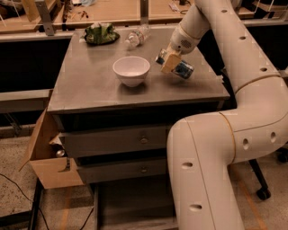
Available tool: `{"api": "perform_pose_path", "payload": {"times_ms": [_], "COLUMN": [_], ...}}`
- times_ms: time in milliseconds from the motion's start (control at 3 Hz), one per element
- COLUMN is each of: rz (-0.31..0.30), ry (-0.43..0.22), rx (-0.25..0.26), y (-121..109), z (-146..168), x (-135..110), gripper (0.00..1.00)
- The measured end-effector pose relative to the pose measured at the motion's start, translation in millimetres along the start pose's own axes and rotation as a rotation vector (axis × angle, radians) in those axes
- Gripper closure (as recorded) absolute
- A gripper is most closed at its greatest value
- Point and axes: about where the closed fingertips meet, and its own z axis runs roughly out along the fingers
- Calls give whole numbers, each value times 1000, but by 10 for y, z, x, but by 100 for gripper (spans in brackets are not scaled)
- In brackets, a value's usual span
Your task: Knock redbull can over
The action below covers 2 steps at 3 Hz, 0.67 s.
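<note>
A grey metal worktop (90,85) tops a dark cabinet with two drawers (140,140) stacked in its front, each with a small round knob. The redbull can (183,70) is just above the right half of this worktop, towards the back, well right of the white bowl (131,69). The can is not upright: it is tipped, its long axis running from upper left to lower right, with its blue side facing the camera.

The gripper (170,65) sits directly in front of the can's left half, overlapping it, at the end of the white arm (252,90), which reaches in from the upper right and bends down through the right foreground. How far the gripper is spread, and whether it has hold of the can or only presses against it, I cannot tell.

The bowl stands upright near the middle of the worktop. At the back edge a clear plastic water bottle (137,37) lies on its side, and to its left rests a crumpled green packet (100,33).

Behind the cabinet runs a pale wooden bench (112,11) with metal uprights and small clutter on it. To the cabinet's left, an open cardboard box (42,161) leans against it, one flap raised. The floor (13,152) is speckled and pale, with a black cable (13,184) trailing across its lower left. At the lower right, a black chair caster (262,194) stands on the floor behind the arm.
</note>
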Motion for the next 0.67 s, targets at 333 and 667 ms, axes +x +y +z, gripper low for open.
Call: {"api": "perform_pose_path", "payload": {"times_ms": [333, 667], "rz": [16, 26], "ry": [-10, -15], "rx": [-2, 0], "y": [-1, -6], "z": [1, -11], "x": [39, 72], "gripper": [12, 0]}}
